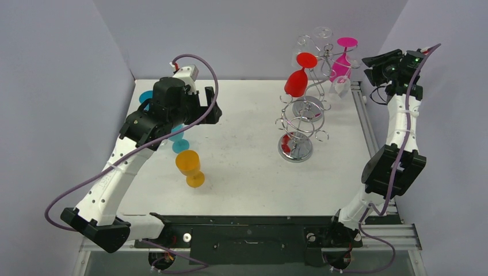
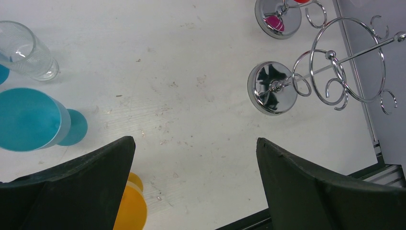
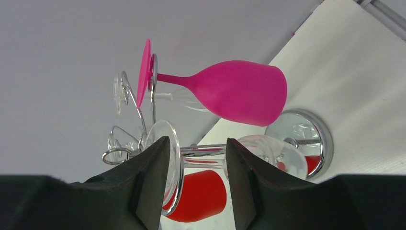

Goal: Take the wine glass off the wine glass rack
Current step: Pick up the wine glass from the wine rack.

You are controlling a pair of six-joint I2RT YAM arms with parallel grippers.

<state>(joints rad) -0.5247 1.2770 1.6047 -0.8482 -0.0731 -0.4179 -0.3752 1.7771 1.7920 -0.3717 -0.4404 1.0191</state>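
Note:
A chrome wine glass rack [image 1: 326,56] stands at the back right and carries a red glass [image 1: 297,80], a pink glass [image 1: 342,64] and clear glasses, all hanging. My right gripper [image 1: 365,63] is closing at the rack. In the right wrist view my right gripper [image 3: 197,140] is level with a clear wine glass; its stem [image 3: 210,152] shows in the gap, with its foot [image 3: 173,158] by the left finger and its bowl [image 3: 275,154] by the right. The pink glass [image 3: 239,91] hangs above it and the red glass [image 3: 203,194] beyond. My left gripper [image 1: 212,107] is open and empty above the table.
A second chrome rack [image 1: 299,127] with no glasses stands in front of the first; its base [image 2: 272,88] shows in the left wrist view. An orange glass [image 1: 190,167], teal glasses [image 2: 29,120] and a clear glass [image 2: 28,50] stand on the left of the table.

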